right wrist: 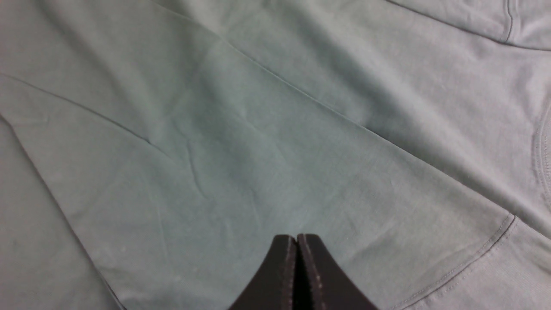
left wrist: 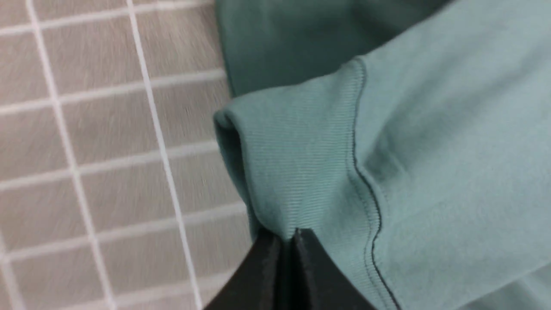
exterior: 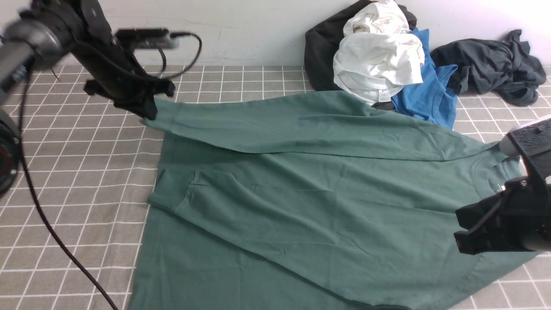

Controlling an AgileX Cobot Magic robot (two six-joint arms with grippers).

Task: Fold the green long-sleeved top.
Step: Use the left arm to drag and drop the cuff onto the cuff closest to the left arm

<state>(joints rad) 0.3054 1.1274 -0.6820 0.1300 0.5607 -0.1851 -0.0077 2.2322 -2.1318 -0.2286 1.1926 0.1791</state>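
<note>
Two end effectors show, both with jaws pressed together. The left end effector [exterior: 147, 110], in the upper left of the front view, pinches the ribbed cuff [left wrist: 297, 159] of one sleeve of the green long-sleeved top [exterior: 310, 193]. That sleeve stretches from there toward the right, across the body. The right end effector [exterior: 460, 232], at the lower right edge, is over the top's fabric near the collar, with no cloth between its jaws. The top lies spread over the centre and lower part of the checked worktop [exterior: 77, 172]. In the upper right are a white garment [exterior: 379, 56], a blue T-shirt [exterior: 430, 97] and a dark grey garment [exterior: 490, 64].
</note>
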